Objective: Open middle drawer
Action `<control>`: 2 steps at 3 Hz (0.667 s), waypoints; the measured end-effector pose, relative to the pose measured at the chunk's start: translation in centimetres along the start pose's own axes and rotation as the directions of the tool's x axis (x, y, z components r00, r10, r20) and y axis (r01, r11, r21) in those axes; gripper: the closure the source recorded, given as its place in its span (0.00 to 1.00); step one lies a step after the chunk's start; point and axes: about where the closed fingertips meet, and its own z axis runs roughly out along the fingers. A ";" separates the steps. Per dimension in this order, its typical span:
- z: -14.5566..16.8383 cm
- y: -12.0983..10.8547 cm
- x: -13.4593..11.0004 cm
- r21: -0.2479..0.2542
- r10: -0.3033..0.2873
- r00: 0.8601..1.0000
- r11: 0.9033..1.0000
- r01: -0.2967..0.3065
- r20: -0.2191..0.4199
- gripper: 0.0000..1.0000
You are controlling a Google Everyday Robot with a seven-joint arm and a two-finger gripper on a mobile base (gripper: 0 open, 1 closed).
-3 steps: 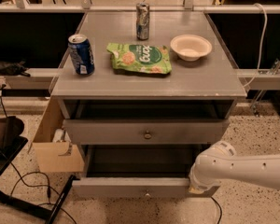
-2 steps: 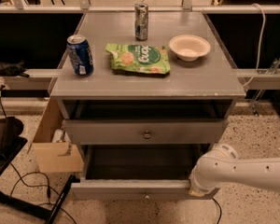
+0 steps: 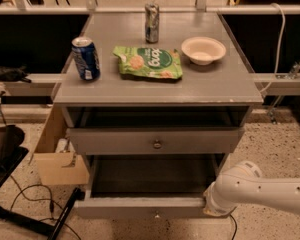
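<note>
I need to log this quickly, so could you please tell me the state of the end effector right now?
End effector: cannot be told; it sits at the right end of the pulled-out, lowest visible drawer front.

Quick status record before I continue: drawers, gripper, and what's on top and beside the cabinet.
middle drawer: pulled well out, dark inside showing
upper drawer: out a little, taller front, round knob at centre
gripper: low on the right, at the right end of the middle drawer's front
countertop: blue can, silver can, green snack bag, white bowl
floor, left of cabinet: cardboard box
</note>
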 end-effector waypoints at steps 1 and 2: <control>-1.2 1.1 -0.7 0.008 -0.012 0.999 1.000 0.011 0.033 1.00; -1.7 1.6 -0.5 0.003 -0.006 0.999 1.000 0.006 0.037 1.00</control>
